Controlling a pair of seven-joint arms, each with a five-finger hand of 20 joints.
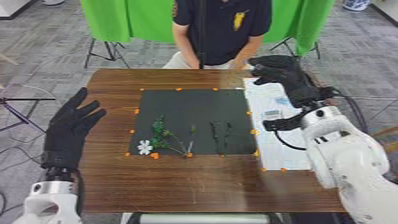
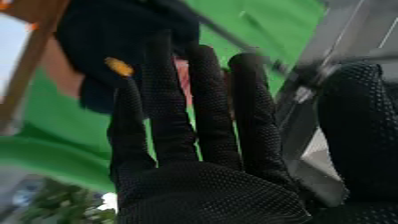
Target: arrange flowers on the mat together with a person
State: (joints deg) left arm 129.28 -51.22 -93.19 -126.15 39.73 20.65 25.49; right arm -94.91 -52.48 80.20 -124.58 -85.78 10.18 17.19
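"Flowers (image 1: 145,147) are where?"
"On the mat (image 1: 182,104), its near half. Fingers of my left hand (image 1: 64,145) and right hand (image 2: 200,192) are straight, apart."
"Then how?"
"I should lower the right gently, pinch one stem (image 1: 190,146) only."

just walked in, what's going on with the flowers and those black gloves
It's a flower arranging job, and nothing is being handled right now. On the dark mat lie a white flower and a green sprig on the left, with a dark stem farther right. The robot's right hand is up by the table's far right corner, empty, fingers extended. Its left hand is at the table's left side, also empty.
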